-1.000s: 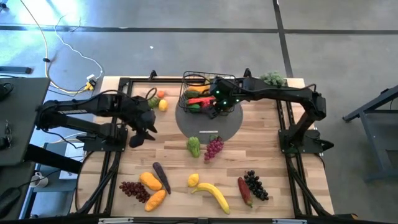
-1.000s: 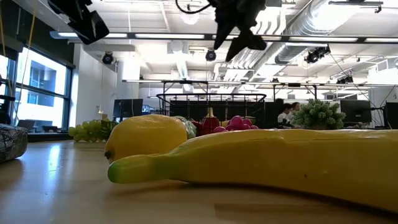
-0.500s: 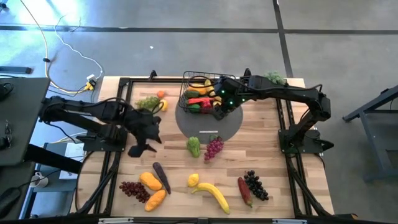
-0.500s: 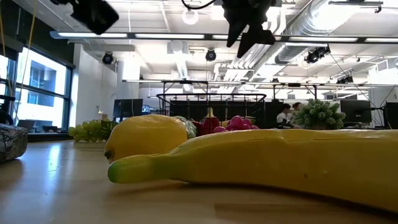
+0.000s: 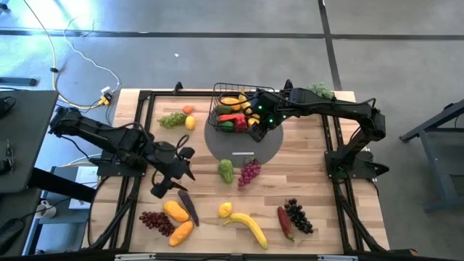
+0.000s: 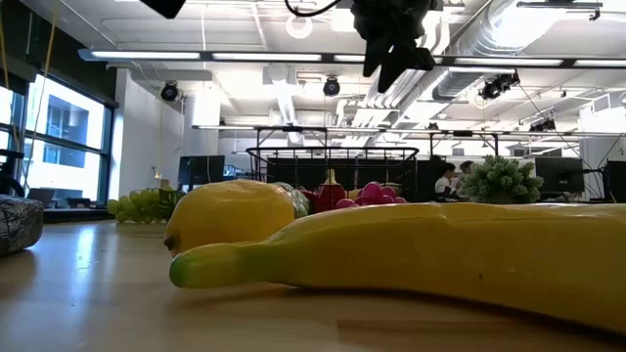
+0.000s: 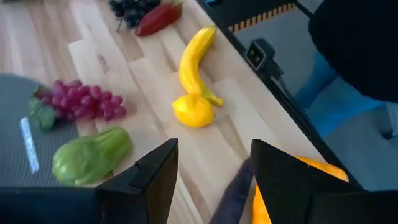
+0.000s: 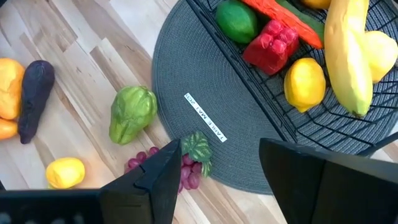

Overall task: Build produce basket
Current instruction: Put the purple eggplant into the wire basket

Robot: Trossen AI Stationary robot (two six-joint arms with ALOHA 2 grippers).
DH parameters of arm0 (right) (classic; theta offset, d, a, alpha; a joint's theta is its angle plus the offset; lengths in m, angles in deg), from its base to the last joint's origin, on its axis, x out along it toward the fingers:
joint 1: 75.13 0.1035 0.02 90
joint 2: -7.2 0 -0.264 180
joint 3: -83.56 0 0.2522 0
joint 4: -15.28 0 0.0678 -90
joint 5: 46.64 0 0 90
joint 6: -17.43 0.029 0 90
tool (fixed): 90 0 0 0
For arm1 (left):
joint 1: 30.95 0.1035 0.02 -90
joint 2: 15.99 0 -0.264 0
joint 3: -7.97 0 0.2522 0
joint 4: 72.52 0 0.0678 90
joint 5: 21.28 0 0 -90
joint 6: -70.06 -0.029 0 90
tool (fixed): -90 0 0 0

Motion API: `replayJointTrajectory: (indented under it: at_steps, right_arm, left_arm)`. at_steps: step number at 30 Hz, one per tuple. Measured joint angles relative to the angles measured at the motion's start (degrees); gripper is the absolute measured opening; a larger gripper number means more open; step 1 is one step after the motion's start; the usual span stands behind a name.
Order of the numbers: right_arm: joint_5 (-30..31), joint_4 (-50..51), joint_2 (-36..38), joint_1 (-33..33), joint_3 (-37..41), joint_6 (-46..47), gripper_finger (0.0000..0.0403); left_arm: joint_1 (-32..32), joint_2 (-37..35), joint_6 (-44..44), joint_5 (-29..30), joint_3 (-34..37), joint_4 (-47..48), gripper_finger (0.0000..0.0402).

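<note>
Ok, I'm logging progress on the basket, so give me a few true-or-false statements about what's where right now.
1. The basket already holds produce. True.
2. The basket sits on the grey mat. True.
3. The left gripper holds a banana. False: its open fingers are empty, above the eggplant.
4. The green pepper is inside the basket. False: it lies on the table beside the purple grapes.
5. The right gripper hangs over the basket's edge. True.

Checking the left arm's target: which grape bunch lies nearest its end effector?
The dark red bunch by the table's front-left corner; the green, purple and black bunches lie farther from the left end effector.
</note>
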Motion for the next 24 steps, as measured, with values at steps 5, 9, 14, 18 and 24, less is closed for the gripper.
replayJointTrajectory:
  at_steps: [5, 9, 14, 18, 24]
  right_arm:
    - [0.0, 0.2, 0.0, 0.0, 0.0, 0.0, 0.0197]
    - [0.0, 0.2, 0.0, 0.0, 0.0, 0.0, 0.0197]
    - [0.0, 0.4, -0.1, 0.0, 0.0, 0.0, 0.0197]
    - [0.0, 0.6, -0.1, 0.0, 0.0, 0.0, 0.0197]
    - [0.0, 0.9, -0.1, 0.0, 0.1, 0.0, 0.0197]
  left_arm:
    - [-3.3, 4.2, -1.9, 2.5, 0.0, -1.0, 0.0193]
    - [-5.5, 8.3, -4.1, 3.0, 0.0, -1.5, 0.0193]
    - [-7.5, 13.6, -4.6, 3.0, 0.0, -3.9, 0.0193]
    - [-9.0, 17.4, -4.6, 3.0, 0.1, -5.8, 0.0193]
    - [-11.2, 21.8, -4.6, 3.1, 0.0, -6.7, 0.0193]
